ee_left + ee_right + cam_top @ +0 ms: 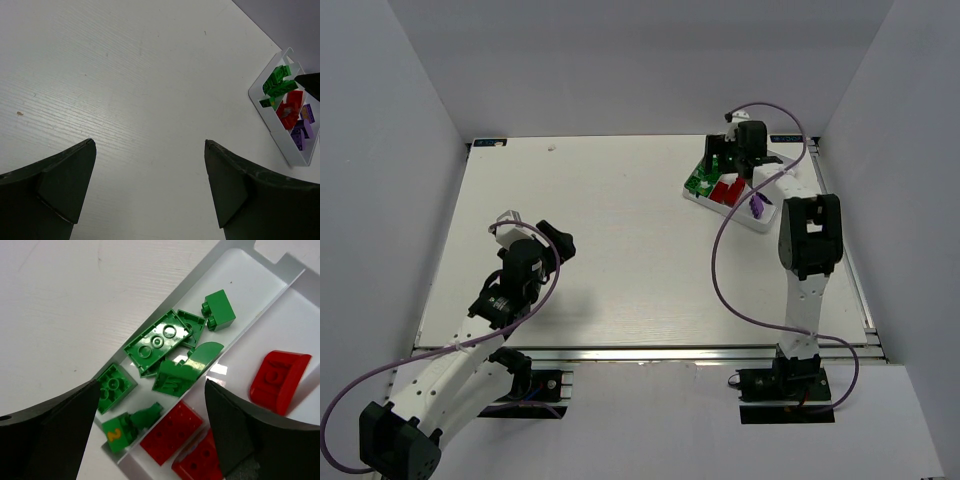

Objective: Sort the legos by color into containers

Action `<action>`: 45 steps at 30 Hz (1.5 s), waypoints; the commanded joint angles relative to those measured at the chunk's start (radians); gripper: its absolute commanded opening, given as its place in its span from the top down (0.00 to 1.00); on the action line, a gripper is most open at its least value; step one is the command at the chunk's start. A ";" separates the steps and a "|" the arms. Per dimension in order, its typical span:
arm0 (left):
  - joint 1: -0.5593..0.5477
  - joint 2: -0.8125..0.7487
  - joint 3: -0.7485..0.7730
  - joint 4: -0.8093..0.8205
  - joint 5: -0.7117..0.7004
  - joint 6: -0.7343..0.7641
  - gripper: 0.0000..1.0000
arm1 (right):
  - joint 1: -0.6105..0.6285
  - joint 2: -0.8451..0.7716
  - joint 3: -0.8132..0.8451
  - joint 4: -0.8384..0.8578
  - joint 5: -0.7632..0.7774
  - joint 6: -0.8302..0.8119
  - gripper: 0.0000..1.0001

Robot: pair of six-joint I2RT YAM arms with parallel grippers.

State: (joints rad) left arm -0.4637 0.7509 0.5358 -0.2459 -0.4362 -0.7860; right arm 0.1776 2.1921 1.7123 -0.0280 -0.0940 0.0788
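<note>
The white tray (694,195) stands at the table's far right, with three long compartments. Several green legos (158,342) fill the left compartment, among them a brick marked with a yellow 2 (116,432). Red legos (172,432) lie in the middle compartment and purple legos (757,208) in the right one. My right gripper (150,385) hovers open over the end of the green compartment, straddling the divider wall (250,326), with nothing between its fingers. My left gripper (149,141) is open over bare table at the near left, far from the tray (272,131).
Grey enclosure walls (410,150) close in the table on the left, back and right. The right arm's upright link (808,240) stands just in front of the tray. A purple cable (720,250) loops from it over the table.
</note>
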 commanded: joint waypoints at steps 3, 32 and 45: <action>0.003 -0.021 0.016 0.028 0.011 0.014 0.02 | -0.009 -0.247 -0.051 -0.007 -0.076 -0.157 0.11; 0.003 0.162 0.196 0.186 0.244 0.068 0.02 | -0.122 -0.861 -0.488 -0.263 -0.179 -0.208 0.11; 0.003 0.151 0.197 0.185 0.264 0.088 0.02 | -0.124 -0.865 -0.490 -0.294 -0.165 -0.172 0.11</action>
State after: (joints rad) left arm -0.4637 0.9199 0.7006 -0.0708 -0.1917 -0.7139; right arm 0.0589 1.3548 1.2289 -0.3206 -0.2642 -0.1101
